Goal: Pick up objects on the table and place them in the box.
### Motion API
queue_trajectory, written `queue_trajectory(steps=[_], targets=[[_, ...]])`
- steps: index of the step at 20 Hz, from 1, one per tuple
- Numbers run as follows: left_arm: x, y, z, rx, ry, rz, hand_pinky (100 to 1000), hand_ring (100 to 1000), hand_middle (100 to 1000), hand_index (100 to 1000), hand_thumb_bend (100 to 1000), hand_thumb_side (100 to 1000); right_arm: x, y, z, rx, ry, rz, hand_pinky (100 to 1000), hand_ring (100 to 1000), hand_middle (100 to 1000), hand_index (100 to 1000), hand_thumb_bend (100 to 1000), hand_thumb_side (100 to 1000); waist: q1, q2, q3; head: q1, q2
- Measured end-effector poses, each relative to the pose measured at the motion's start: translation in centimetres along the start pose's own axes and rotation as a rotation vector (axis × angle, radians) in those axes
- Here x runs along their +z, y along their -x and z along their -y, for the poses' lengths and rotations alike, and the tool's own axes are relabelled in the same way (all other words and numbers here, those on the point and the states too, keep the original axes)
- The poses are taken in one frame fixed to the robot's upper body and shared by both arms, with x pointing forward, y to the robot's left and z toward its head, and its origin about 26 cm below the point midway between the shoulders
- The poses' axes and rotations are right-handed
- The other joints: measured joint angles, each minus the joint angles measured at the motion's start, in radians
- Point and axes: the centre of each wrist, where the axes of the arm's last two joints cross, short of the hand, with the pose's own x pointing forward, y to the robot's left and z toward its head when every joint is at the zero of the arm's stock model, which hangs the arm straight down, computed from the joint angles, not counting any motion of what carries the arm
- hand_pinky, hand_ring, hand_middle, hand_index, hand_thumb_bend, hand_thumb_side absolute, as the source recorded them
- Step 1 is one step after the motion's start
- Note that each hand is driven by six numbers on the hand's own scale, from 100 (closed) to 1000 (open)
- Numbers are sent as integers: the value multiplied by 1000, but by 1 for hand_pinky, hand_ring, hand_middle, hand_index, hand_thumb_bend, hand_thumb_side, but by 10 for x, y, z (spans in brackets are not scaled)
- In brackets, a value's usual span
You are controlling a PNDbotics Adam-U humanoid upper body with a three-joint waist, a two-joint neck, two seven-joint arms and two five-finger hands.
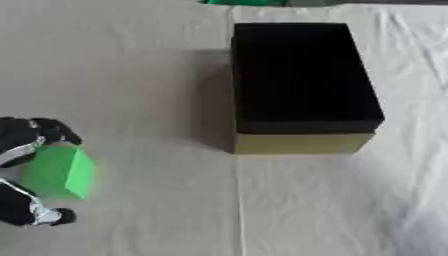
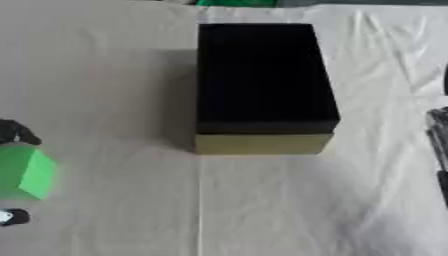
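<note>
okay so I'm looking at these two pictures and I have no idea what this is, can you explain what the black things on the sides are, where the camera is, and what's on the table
Both pictures come from one stereo camera in a humanoid robot's head, looking down at its work; they show the same moment from its left and right eyes. The black and silver shape at the left edge is the robot's left hand, its fingers open on either side of a bright green block. The dark bars at the right edge of the right eye view belong to its right hand; too little shows to judge its fingers. On the table's wrinkled white cloth stands an open rectangular box, black inside with yellowish outer walls. Its inside looks dark, so I cannot tell what it holds. Something green peeks in at the far edge.
</note>
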Motion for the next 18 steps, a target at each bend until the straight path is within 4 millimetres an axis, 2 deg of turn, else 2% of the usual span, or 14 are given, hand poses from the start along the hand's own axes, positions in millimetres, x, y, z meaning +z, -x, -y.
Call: queue_trajectory(steps=[6, 12, 15, 18], targets=[[1, 2, 1, -7, -16, -25, 821, 857, 842, 888, 630, 417, 1, 0, -1, -5, -12, -8, 865, 784, 805, 817, 100, 1000, 0, 1, 4, 0, -1], [-8, 10, 6, 34, 20, -56, 806, 839, 814, 859, 512, 402, 3, 1, -4, -18, -19, -16, 866, 784, 805, 817, 100, 1000, 0, 1, 1, 0, -7], [-14, 13, 10, 56, 46, -56, 781, 819, 797, 840, 469, 384, 3, 1, -4, -22, -20, -16, 866, 784, 805, 817, 100, 1000, 0, 2, -2, 0, -8], [-18, 14, 12, 70, 58, -48, 723, 762, 747, 794, 430, 373, 3, 1, -4, -24, -19, -17, 866, 784, 805, 817, 100, 1000, 0, 2, -2, 0, -9]])
